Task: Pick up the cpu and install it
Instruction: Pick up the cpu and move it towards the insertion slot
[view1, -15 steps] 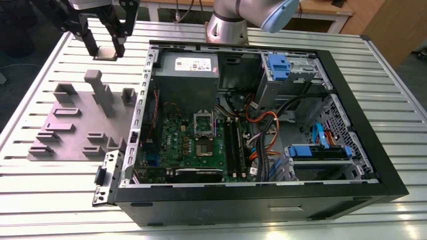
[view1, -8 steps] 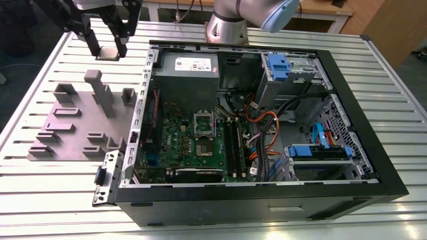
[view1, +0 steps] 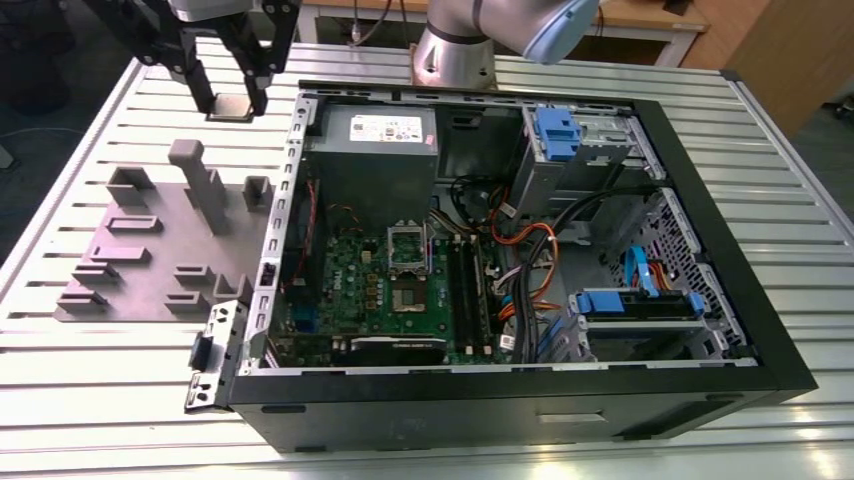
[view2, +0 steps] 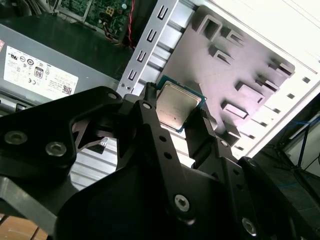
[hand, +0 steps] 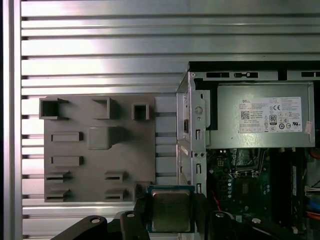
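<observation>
Legend: my gripper (view1: 235, 100) is clamped on the cpu (hand: 170, 210), with the fingers (view2: 150, 107) pressing two opposite edges. The chip is square, so it has no long axis, and lies flat with its silvery lid facing my wrist cameras. It hangs above the slatted table (view1: 134, 150), between the grey fixture (view1: 160, 240) and the open computer case (view1: 534, 400).

White sticker label (hand: 271, 114) on grey power supply (hand: 232, 136): rows of fine print, round certification marks, wording not legible.
</observation>
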